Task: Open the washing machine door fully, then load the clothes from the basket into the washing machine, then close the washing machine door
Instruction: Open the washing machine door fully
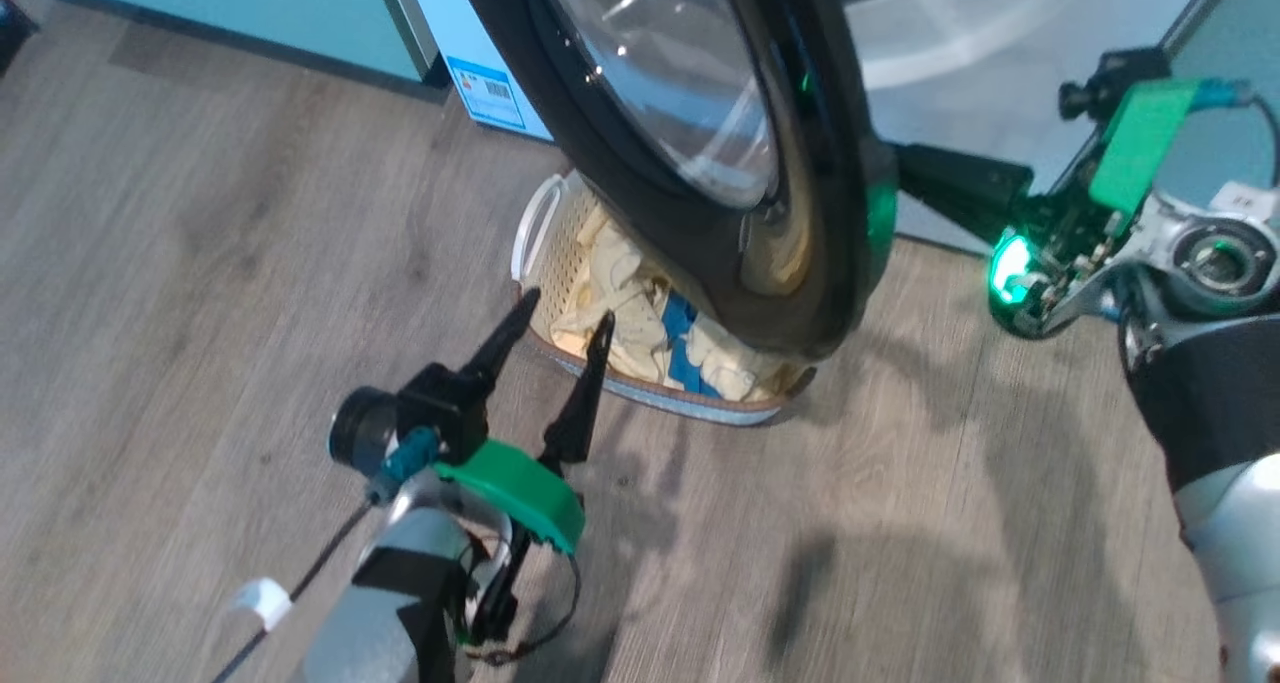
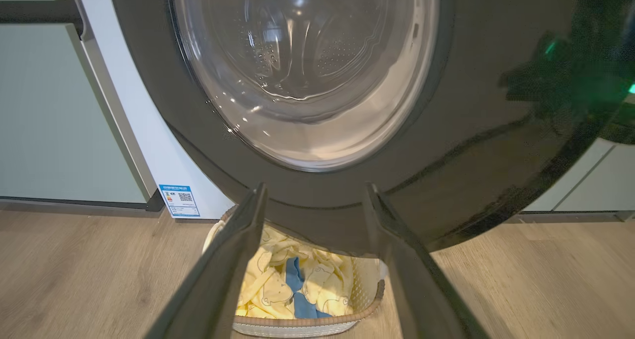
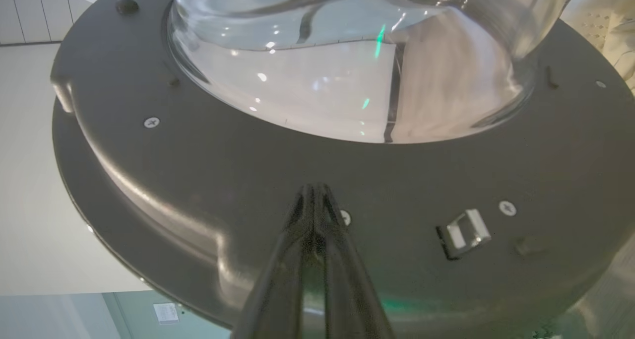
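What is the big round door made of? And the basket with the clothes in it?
The door looks like glossy black plastic: it shows reflections. Its window seems clear glass, see-through with bright glints. The basket looks like matte cream plastic, with punched holes.

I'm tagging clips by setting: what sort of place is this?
Probably a home laundry corner: a white front-loading washing machine beside pale green cabinets, and a basket of clothes on wood-look floor.

You've got a wood-plank floor (image 1: 200, 263). Basket (image 1: 557, 263) sits directly on it, right in front of the washing machine (image 1: 1000, 93). Machine stands on the same floor, with the pale green cabinet (image 1: 250, 3) beside it on your left.
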`<state>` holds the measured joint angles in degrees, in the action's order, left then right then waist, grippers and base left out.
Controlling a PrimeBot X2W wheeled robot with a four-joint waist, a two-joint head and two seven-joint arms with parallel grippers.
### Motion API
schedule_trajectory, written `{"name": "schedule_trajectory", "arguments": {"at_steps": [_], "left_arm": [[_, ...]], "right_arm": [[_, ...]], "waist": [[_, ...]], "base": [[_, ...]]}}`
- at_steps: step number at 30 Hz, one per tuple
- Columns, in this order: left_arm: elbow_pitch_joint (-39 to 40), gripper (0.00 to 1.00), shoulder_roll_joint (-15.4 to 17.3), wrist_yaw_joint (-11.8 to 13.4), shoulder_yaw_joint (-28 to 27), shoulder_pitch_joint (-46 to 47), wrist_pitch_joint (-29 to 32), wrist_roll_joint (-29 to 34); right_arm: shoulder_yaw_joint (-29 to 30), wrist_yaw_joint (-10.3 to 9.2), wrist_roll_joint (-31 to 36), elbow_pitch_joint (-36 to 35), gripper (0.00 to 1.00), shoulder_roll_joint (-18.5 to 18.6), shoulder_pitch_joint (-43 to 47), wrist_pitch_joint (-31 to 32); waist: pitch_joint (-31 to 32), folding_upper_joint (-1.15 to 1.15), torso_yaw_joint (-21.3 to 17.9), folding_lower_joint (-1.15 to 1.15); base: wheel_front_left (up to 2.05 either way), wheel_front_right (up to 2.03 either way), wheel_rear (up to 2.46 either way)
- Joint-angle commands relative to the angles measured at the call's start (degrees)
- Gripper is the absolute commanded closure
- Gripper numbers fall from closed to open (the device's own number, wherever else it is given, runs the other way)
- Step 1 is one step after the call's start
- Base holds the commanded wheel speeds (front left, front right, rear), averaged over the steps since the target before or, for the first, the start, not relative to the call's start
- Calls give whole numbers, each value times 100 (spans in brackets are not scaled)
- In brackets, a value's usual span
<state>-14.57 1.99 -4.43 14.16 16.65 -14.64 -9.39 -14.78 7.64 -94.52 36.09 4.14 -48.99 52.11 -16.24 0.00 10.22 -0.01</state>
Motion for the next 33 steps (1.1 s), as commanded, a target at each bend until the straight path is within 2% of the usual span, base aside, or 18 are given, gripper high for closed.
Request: {"name": "schedule_trajectory", "arguments": {"at_steps": [1,14,33], "left_arm": [[119,0,88,-19,-144,-50,-36,62],[20,0,88,-89,-145,-326,-36,115],[28,0,88,-114,-235,-456,-36,153]], "right_arm": [[-92,-15,-99,-226,100,-125,-6,-39],[-796,-15,-682,-260,100,-126,502,-360],[-1523,-15,-1372,-354,100,-126,657,-713]], "waist": [[112,0,26,1],[589,0,127,1],[760,0,101,1]], "base": [[0,0,0],[0,0,0],[0,0,0]]}}
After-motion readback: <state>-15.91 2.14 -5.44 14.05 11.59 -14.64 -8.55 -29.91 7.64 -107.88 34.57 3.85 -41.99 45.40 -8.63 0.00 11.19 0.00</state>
